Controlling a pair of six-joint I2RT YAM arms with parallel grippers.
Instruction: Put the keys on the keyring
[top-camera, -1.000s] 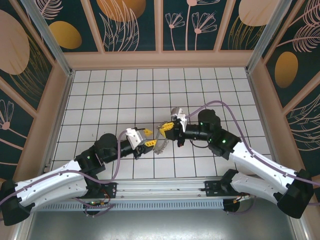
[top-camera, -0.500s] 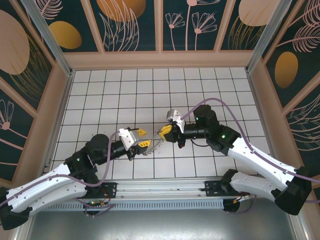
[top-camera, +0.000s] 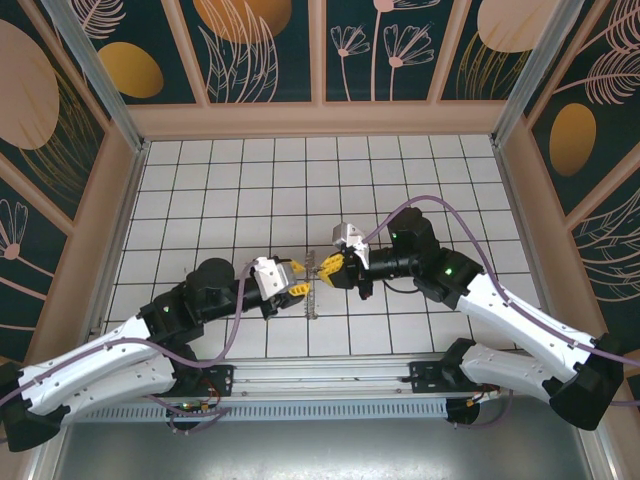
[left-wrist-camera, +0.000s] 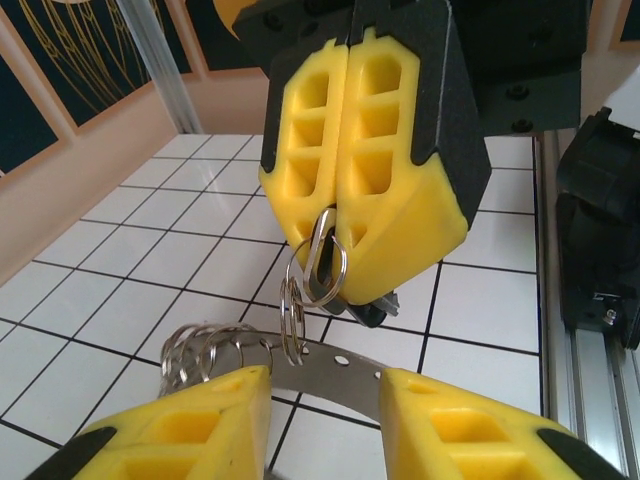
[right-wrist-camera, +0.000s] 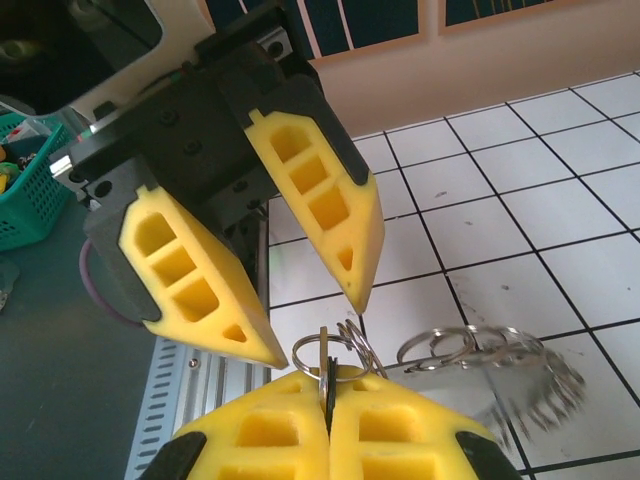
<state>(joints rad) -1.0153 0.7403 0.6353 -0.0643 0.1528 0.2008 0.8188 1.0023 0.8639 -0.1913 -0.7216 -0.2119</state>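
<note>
The keyring (left-wrist-camera: 340, 362) is a grey metal band fringed with small loops (left-wrist-camera: 200, 345); it hangs over the white tiles, and one loop links to the split ring of the keys (left-wrist-camera: 372, 308). My right gripper (left-wrist-camera: 335, 270) is shut on that dark key, seen edge-on (right-wrist-camera: 327, 365) between its own fingertips (right-wrist-camera: 270, 400). My left gripper (left-wrist-camera: 325, 378) is open, one yellow finger (left-wrist-camera: 190, 430) either side of the band without pinching it. From above, left gripper (top-camera: 297, 281) and right gripper (top-camera: 328, 266) face each other, the keyring (top-camera: 313, 295) dangling between them.
An aluminium rail (top-camera: 330, 375) runs along the near edge of the tiled floor (top-camera: 250, 190). Wooden walls (top-camera: 320, 118) enclose the back and sides. A green basket (right-wrist-camera: 25, 190) stands beyond the rail in the right wrist view.
My left gripper drew back to the left, then came forward again to the right gripper. The right gripper shifted slightly toward the near rail. The keyring now hangs straighter beneath it.
</note>
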